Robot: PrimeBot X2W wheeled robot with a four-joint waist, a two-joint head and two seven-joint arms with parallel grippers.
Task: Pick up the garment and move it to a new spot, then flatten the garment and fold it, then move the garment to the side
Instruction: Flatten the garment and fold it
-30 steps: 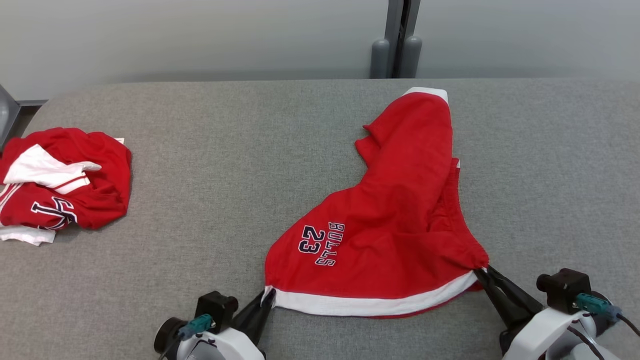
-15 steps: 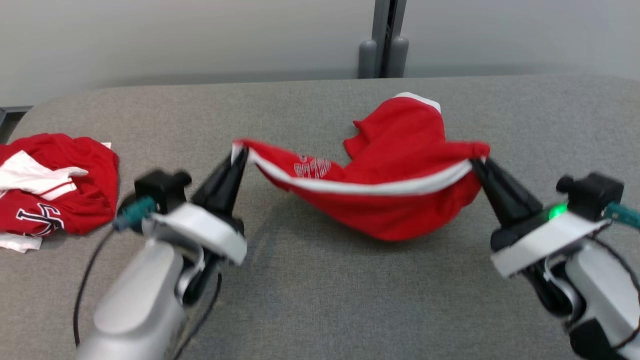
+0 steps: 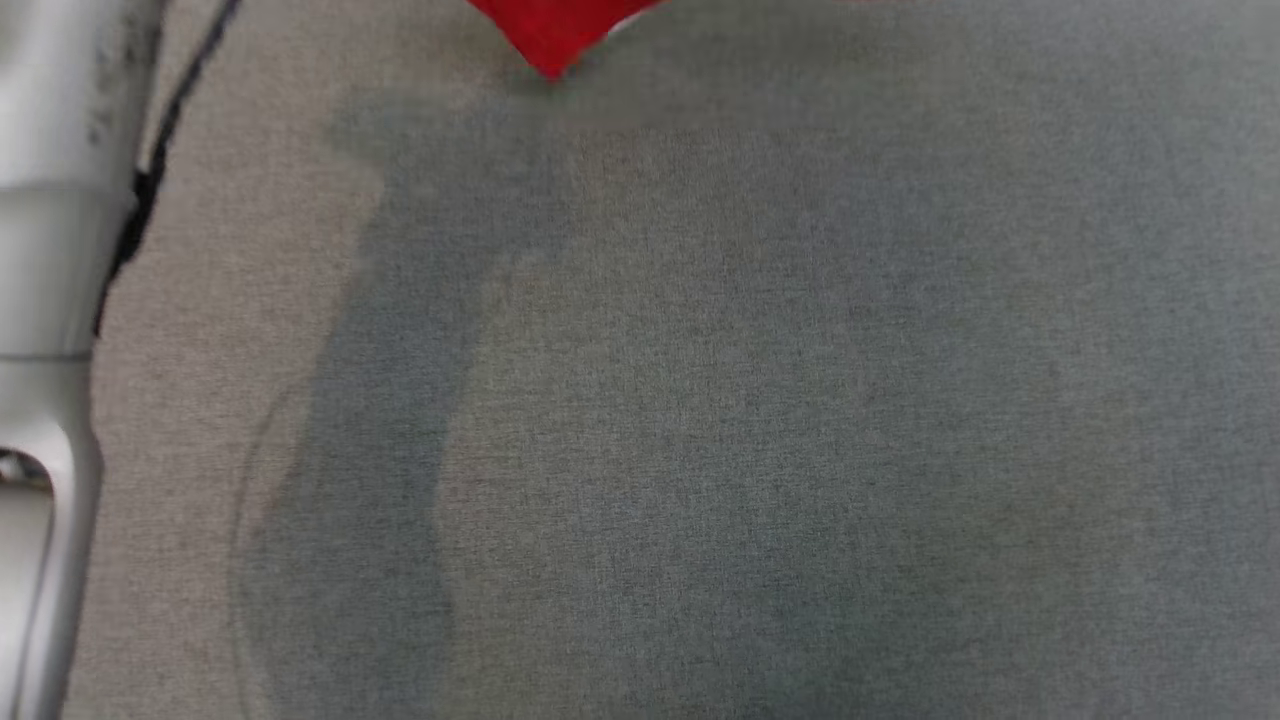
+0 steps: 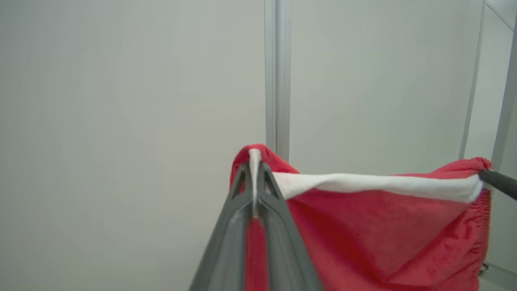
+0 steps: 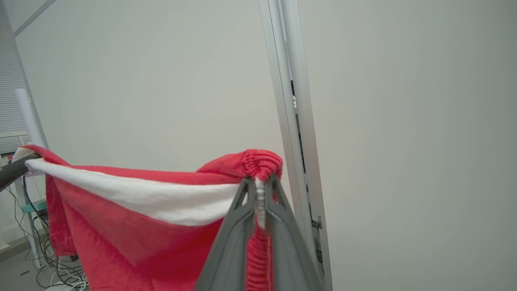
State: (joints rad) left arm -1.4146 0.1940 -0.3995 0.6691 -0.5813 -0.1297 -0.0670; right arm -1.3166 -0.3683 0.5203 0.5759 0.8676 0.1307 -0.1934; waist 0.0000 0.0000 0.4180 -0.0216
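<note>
1. Left wrist view: the left claw (image 4: 255, 161) is clamped on one end of the white band (image 4: 363, 184) of the red garment (image 4: 363, 234), which is raised in the air before a pale wall (image 4: 121, 121).
2. Between the claws the band stretches almost level and the garment hangs below it. In the head view its lowest corner (image 3: 555, 35) seems clear of the grey surface (image 3: 700, 400), with a pale forearm (image 3: 50, 200) at the left edge.
3. Right wrist view: the right claw (image 5: 260, 182) is pinched tight on the gathered other end of the band.
4. My judgement is that the step in hand is the lift and carry to a new spot. The next move calls for lowering both claws together with the band taut, so the cloth lands flat and not bunched, ready for smoothing and folding.
</note>
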